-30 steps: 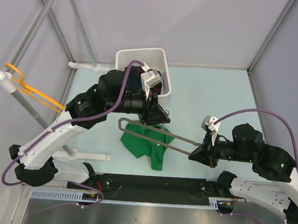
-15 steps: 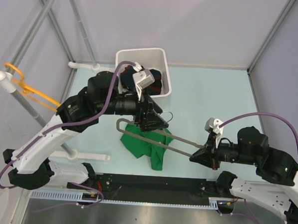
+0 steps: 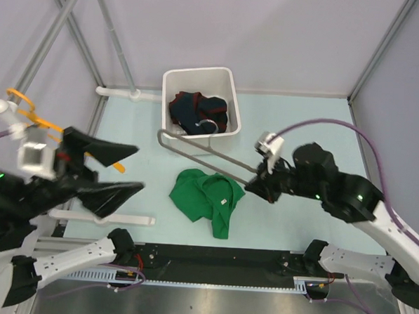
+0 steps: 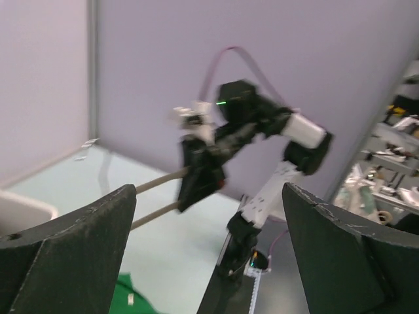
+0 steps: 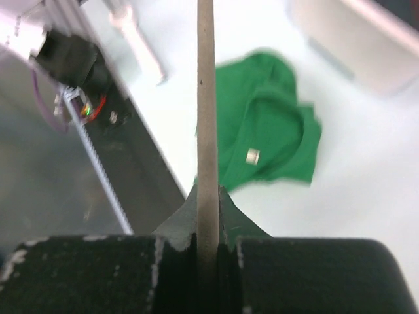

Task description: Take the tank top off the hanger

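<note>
Twice located the tank top (image 3: 207, 199), once from overhead and once from the right wrist camera. Found it lying crumpled on the pale table (image 3: 302, 127), toward the front edge, roughly between the two arm bases, with its small white label (image 3: 222, 202) facing up. Found it lying apart from the hanger (image 3: 203, 151).

Traced the hanger as a thin grey-beige bar running from the right gripper (image 3: 256, 182) up and left toward the white bin (image 3: 173, 81). Noted its curved far end just beside the bin's near left corner. Noted its silver wire hook over the bin, above a dark garment (image 3: 194, 107) with red stripes inside. Could not judge contact between hook and cloth from overhead.

Recorded the right gripper clenched on one end of the hanger. Saw, in the wrist view, the bar pinched between both black fingers (image 5: 163, 229), with the green top well below and beyond it.

Recorded the left gripper (image 3: 138, 169) released, jaws spread wide and grasping nothing. Placed it at the left side of the table, well apart from both top and hanger. Confirmed this from its own wrist camera: two black fingers (image 4: 85, 248) set far apart, with the right arm and the hanger's bar visible in the gap, somewhat blurred.

Noted an orange hanger (image 3: 42, 126) on the white rail at far left, close behind the left gripper.
</note>
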### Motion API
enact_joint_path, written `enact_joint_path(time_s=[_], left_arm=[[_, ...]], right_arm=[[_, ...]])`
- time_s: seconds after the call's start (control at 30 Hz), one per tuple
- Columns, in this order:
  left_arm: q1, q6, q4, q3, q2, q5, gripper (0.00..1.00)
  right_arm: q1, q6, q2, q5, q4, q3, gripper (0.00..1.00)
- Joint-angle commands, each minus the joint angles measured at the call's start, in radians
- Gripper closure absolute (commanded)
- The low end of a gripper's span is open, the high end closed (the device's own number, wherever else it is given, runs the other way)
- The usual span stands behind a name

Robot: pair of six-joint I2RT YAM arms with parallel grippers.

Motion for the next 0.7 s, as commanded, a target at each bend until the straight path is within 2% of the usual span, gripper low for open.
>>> enact_joint_path(time_s=[0.0,0.1,0.2,0.33,0.53,0.57,0.67], left_arm=[[-0.001,-0.024,0.145,-0.116,-0.072,0.219,0.03],[-0.001,-0.042,0.153,-0.182,-0.13,0.333,0.06],[-0.001,-0.056,0.154,-0.261,-0.212,0.344,0.06],[-0.001,-0.073,0.15,-0.333,-0.296,0.355,0.05],[-0.001,-0.071,0.104,-0.383,-0.374,0.329,0.06],[-0.001,-0.061,0.092,-0.379,-0.379,0.324,0.06],[-0.001,-0.051,0.061,-0.371,-0.402,0.313,0.07]], right_arm=[[-0.003,-0.118,0.187,0.049,0.221,0.19,1.0],[-0.01,-0.163,0.349,0.003,0.284,0.326,1.0],[-0.009,-0.183,0.503,-0.022,0.35,0.416,1.0],[-0.006,-0.219,0.675,-0.054,0.409,0.625,1.0],[0.035,-0.267,0.977,-0.087,0.352,0.97,1.0],[0.043,-0.285,1.015,-0.084,0.337,1.086,1.0],[0.069,-0.305,1.161,-0.084,0.294,1.301,1.0]])
